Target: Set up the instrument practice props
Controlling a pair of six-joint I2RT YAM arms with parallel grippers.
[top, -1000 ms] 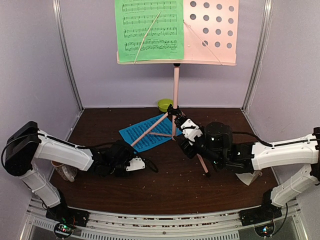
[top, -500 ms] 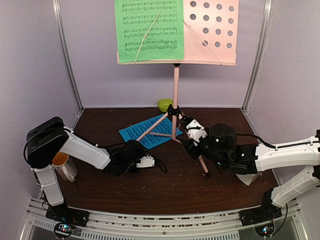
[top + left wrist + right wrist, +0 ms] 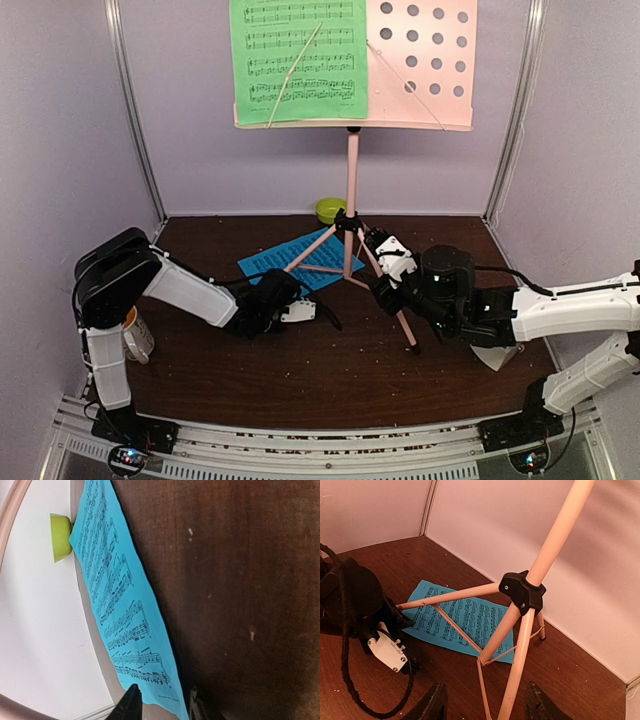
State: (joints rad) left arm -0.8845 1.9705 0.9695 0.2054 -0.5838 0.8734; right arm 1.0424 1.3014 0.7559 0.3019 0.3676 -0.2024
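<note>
Blue sheet (image 3: 125, 605) lies flat on the table (image 3: 240, 580), its near corner between the parted fingers of the left gripper (image 3: 164, 701). The right gripper (image 3: 486, 696), jaws apart, straddles one leg of the pink stand (image 3: 522, 592). The green sheet (image 3: 298, 60) rests on the stand's desk.

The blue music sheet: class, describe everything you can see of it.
The blue music sheet is a thin rectangle of bright blue paper printed with black staves of notes. It lies flat, printed side up, at an angle on the dark wooden table. The pink tripod legs cross above it; whether they touch it cannot be told. The left gripper, open, sits at its near corner, a fingertip on either side. No folds or tears show.
</note>
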